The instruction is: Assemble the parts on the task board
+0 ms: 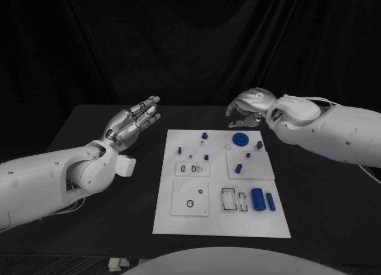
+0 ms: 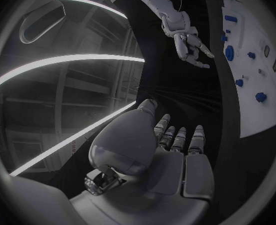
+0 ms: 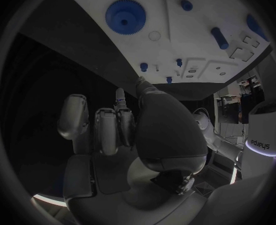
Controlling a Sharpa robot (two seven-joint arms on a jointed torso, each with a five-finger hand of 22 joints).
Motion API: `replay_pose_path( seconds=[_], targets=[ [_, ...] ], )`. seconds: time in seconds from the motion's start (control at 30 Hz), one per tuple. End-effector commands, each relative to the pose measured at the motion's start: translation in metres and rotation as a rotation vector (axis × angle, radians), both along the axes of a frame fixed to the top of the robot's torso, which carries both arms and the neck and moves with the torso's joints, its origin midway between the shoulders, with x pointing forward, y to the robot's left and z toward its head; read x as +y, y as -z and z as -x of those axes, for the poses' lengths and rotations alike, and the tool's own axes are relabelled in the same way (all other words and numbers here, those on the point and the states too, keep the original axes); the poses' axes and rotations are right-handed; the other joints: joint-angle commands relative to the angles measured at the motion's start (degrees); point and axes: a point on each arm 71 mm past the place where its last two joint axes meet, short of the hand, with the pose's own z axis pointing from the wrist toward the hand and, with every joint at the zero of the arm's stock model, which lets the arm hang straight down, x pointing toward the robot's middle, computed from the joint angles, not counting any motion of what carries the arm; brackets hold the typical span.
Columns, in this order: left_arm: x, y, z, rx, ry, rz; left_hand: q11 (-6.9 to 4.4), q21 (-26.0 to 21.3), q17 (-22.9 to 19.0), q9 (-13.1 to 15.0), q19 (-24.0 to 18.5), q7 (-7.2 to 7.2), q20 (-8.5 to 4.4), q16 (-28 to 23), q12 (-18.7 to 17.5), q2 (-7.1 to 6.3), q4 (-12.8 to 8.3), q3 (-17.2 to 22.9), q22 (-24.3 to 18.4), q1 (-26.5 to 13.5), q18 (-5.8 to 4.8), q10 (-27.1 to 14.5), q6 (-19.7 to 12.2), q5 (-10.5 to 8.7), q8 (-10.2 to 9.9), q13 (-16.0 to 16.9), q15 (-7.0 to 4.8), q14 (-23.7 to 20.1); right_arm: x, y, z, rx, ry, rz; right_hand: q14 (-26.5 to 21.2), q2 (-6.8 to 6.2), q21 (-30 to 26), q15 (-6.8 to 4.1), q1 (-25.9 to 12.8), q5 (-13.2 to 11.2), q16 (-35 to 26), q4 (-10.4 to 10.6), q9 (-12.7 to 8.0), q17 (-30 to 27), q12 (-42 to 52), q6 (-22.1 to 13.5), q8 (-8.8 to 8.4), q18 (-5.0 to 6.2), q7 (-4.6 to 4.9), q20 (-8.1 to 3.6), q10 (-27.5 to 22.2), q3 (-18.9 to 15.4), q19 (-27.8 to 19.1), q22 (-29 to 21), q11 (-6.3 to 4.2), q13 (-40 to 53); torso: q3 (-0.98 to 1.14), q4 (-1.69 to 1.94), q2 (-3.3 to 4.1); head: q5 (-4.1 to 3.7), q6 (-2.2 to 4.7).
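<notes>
Hands both empty: left hand [image 1: 132,124] flat, right hand [image 1: 250,107] loosely curled beyond the task board's [image 1: 222,224] far edge; I'd approach the blue gear [image 1: 240,138] slowly from above.

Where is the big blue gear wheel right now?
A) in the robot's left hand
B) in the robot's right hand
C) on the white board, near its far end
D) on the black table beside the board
C: the blue gear lies on the white task board near its far edge, and the left hand and the right hand both hold nothing.
</notes>
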Motion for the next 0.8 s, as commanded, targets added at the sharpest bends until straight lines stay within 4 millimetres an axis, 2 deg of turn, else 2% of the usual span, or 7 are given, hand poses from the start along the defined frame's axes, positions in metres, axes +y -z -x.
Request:
replay_pose_path(
  seconds=[0.03,0.07,0.13,0.27,0.5,0.8],
  targets=[
    [-0.001,-0.002,0.000,-0.017,0.008,0.017,0.40,0.4,-0.1,0.1,0.0,0.13,0.38,-0.2,0.2,-0.16,-0.4,0.0,0.1,0.5,0.60,-0.1,0.4,0.27,0.4,0.1,0.48,-0.1,-0.016,0.005,0.000,0.044,0.109,-0.022,6.2,-0.46,2.4,0.16,-2.7,-0.1,2.5,0.6,0.4,15.8,3.5,-0.8,-0.52,-1.19,0.24,0.11,6.3,0.2,1.8,5.5,0.20,15.5,-0.08,-0.03,-0.04,-0.11,0.09],
    [0.000,-0.002,0.000,-0.017,0.008,0.017,0.40,0.4,-0.1,0.1,0.0,0.13,0.38,-0.2,0.2,-0.16,-0.4,0.0,0.1,0.5,0.60,-0.1,0.4,0.27,0.4,0.1,0.48,-0.1,-0.020,0.007,0.000,0.055,0.123,-0.023,6.2,-0.76,2.8,0.20,-3.3,0.0,2.5,0.4,0.4,15.8,3.5,-1.3,-0.75,-1.27,0.39,0.13,6.3,0.4,2.1,5.9,0.24,15.5,-0.11,-0.05,-0.09,-0.15,0.07],
    [0.000,-0.002,0.000,-0.017,0.008,0.017,0.43,0.4,-0.1,0.1,0.1,0.15,0.41,-0.2,0.2,-0.16,-0.5,0.1,0.1,0.5,0.60,-0.1,0.5,0.28,0.4,0.1,0.54,-0.1,-0.028,0.013,0.002,0.075,0.151,-0.024,6.2,-1.34,4.7,0.11,-3.5,0.2,2.5,0.4,0.6,15.8,3.5,-1.7,-0.97,-1.74,0.44,0.08,6.3,0.8,3.7,7.4,0.24,15.5,-0.07,0.01,-0.04,-0.22,0.13],
    [0.000,-0.002,0.000,-0.017,0.009,0.017,0.45,0.4,-0.1,0.1,0.1,0.18,0.45,-0.2,0.2,-0.17,-0.5,0.1,0.1,0.5,0.61,0.0,0.5,0.30,0.4,0.1,0.62,-0.1,-0.038,0.024,0.004,0.110,0.188,-0.015,6.2,-2.36,8.1,-0.20,-4.2,0.7,2.5,0.6,0.8,15.8,3.5,-2.5,-1.37,-2.63,0.70,-0.19,6.3,1.0,6.6,10.0,0.57,15.5,0.01,-0.10,0.00,-0.18,0.03],
    [0.000,-0.002,0.000,-0.017,0.010,0.018,0.46,0.5,0.0,0.1,0.1,0.19,0.47,-0.1,0.2,-0.17,-0.6,0.2,0.1,0.5,0.62,0.0,0.6,0.33,0.4,0.1,0.69,0.0,-0.045,0.044,0.006,0.167,0.222,0.012,6.2,-2.51,8.9,-0.24,-3.9,0.8,2.5,0.5,0.7,15.8,3.5,-3.5,-1.93,-2.85,0.75,-0.25,6.3,1.1,7.2,10.7,0.64,15.5,0.04,-0.03,0.05,-0.15,0.00],
    [0.001,-0.002,0.000,-0.017,0.008,0.017,0.47,0.5,0.0,0.1,0.2,0.20,0.49,-0.1,0.2,-0.18,-0.6,0.2,0.1,0.5,0.62,0.0,0.6,0.36,0.4,0.1,0.75,0.0,-0.047,0.059,0.006,0.205,0.236,0.034,6.2,-2.23,8.4,-0.18,-2.9,1.2,2.5,0.5,0.3,15.8,3.5,-4.8,-2.78,-2.69,1.03,-0.22,6.3,1.4,6.8,10.5,0.83,15.5,0.00,0.02,-0.04,-0.10,-0.17]
  ],
)
